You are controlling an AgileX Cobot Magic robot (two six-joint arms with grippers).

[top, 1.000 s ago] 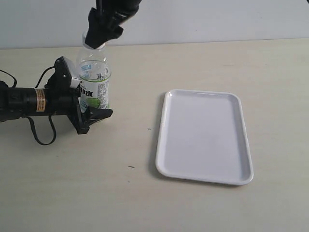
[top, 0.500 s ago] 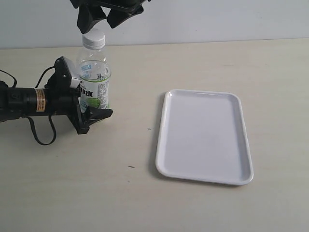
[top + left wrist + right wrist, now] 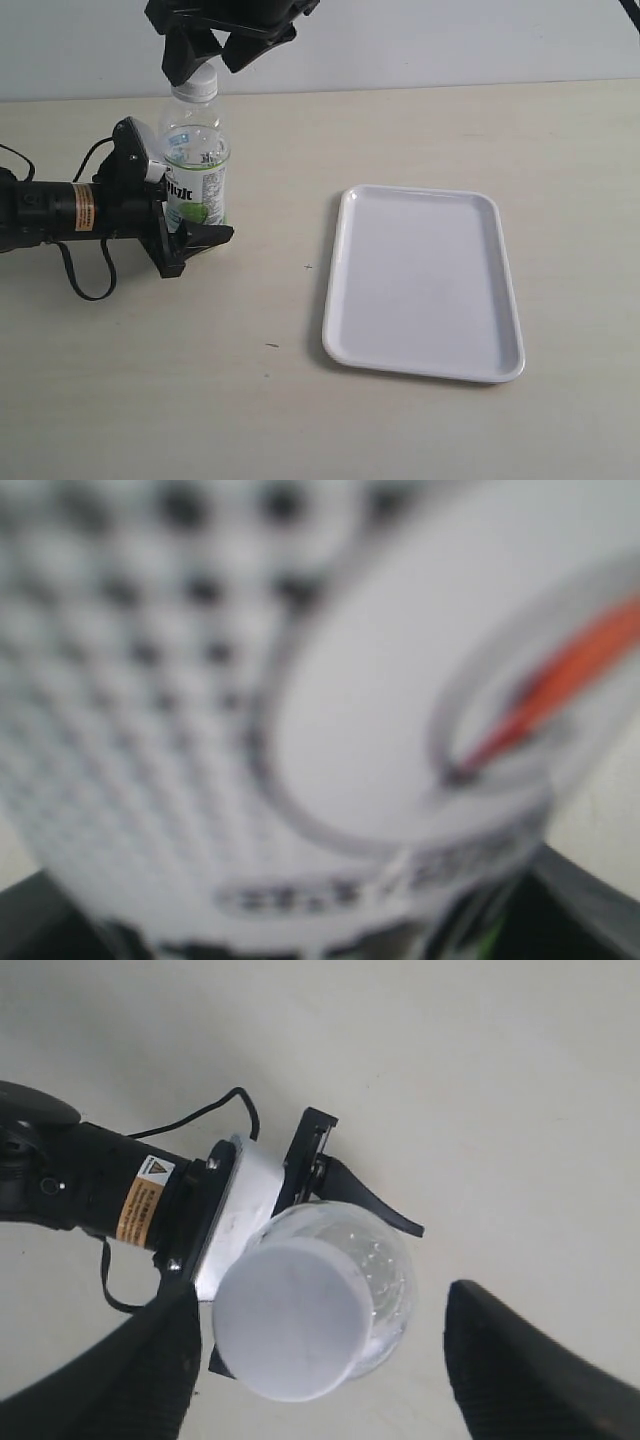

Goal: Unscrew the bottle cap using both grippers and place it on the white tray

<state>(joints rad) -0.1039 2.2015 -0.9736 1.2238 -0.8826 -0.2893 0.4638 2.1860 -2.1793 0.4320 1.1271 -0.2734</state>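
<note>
Left hand (image 3: 200,215) clamps bottle (image 3: 193,140); right hand (image 3: 210,60) partly cut off.

A glossy white tray (image 3: 425,280) sits right of centre on a pale beige counter (image 3: 250,400). At left, a clear bottle (image 3: 195,150) has a white cap (image 3: 198,86) and a white-and-green label with dark lettering. The right gripper (image 3: 207,65), upper left, is black, as is the left gripper (image 3: 190,205), which has an orange label band (image 3: 83,207) and black cables (image 3: 85,285).

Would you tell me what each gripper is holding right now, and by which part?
The left gripper clamps the bottle around its labelled lower body. The right gripper is open around the bottle cap, not gripping it.
</note>
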